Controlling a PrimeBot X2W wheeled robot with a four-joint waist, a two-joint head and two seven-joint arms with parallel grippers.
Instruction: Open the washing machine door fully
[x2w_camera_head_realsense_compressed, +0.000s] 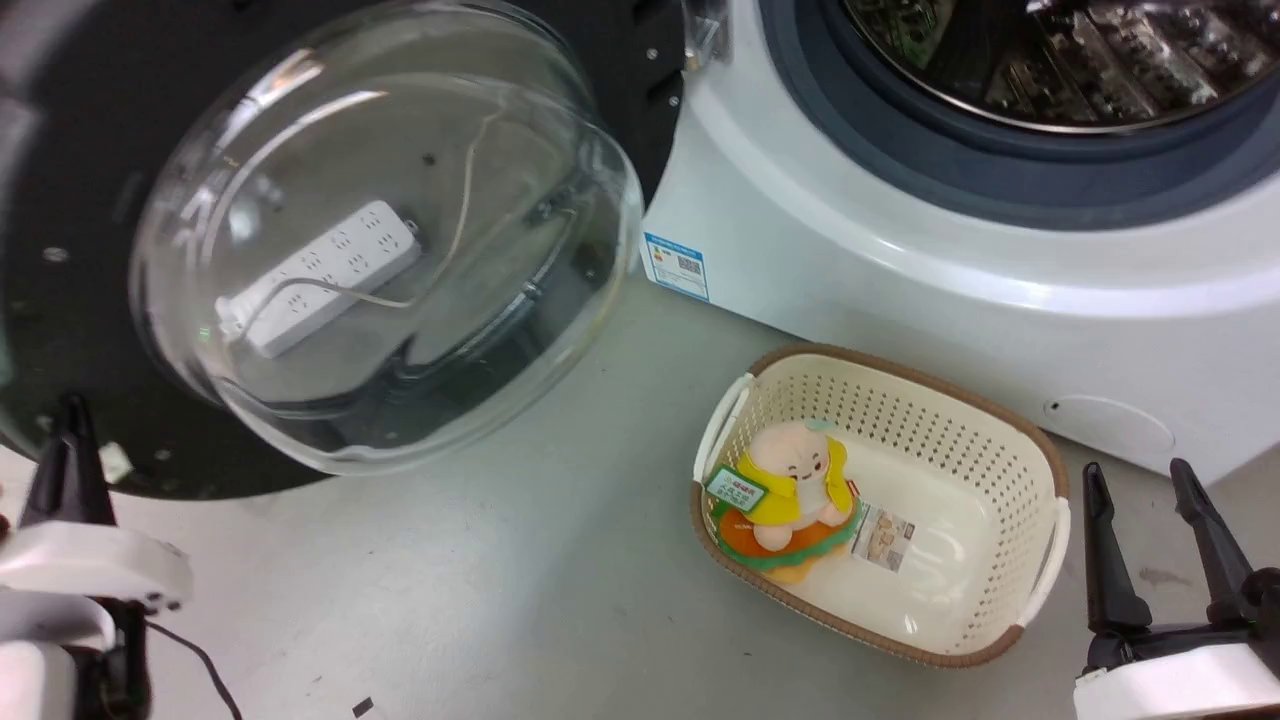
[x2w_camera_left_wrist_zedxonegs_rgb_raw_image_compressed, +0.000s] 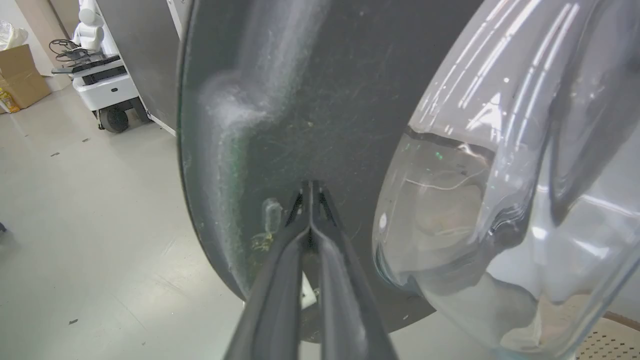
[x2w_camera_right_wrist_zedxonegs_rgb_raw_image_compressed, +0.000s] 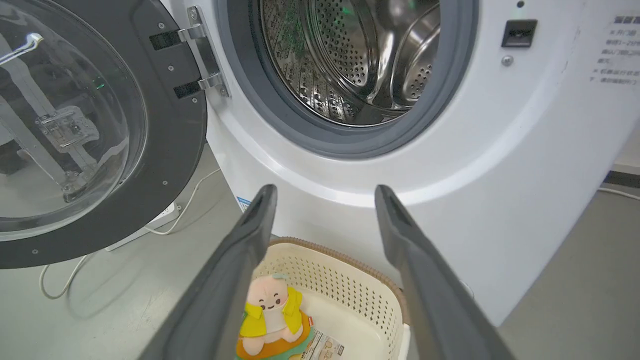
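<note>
The washing machine door (x2w_camera_head_realsense_compressed: 60, 330), a glossy black disc with a bulging clear glass bowl (x2w_camera_head_realsense_compressed: 390, 240), stands swung wide to the left of the white washing machine (x2w_camera_head_realsense_compressed: 900, 250). Its hinge (x2w_camera_right_wrist_zedxonegs_rgb_raw_image_compressed: 200, 55) holds it beside the grey gasket and steel drum (x2w_camera_right_wrist_zedxonegs_rgb_raw_image_compressed: 345, 55). My left gripper (x2w_camera_left_wrist_zedxonegs_rgb_raw_image_compressed: 310, 187) is shut, its tips touching the door's dark inner face (x2w_camera_left_wrist_zedxonegs_rgb_raw_image_compressed: 320, 100) near the lower rim; in the head view it sits at the door's bottom edge (x2w_camera_head_realsense_compressed: 70, 420). My right gripper (x2w_camera_head_realsense_compressed: 1135, 475) hangs open at the lower right, holding nothing, aimed at the machine's front (x2w_camera_right_wrist_zedxonegs_rgb_raw_image_compressed: 322, 192).
A cream perforated basket (x2w_camera_head_realsense_compressed: 1000, 440) holding a plush toy (x2w_camera_head_realsense_compressed: 795, 485) sits on the grey floor before the machine. A white power strip (x2w_camera_head_realsense_compressed: 320, 275) with its cable lies behind the door. A wheeled white unit (x2w_camera_left_wrist_zedxonegs_rgb_raw_image_compressed: 102, 85) and a cardboard box (x2w_camera_left_wrist_zedxonegs_rgb_raw_image_compressed: 20, 77) stand further off.
</note>
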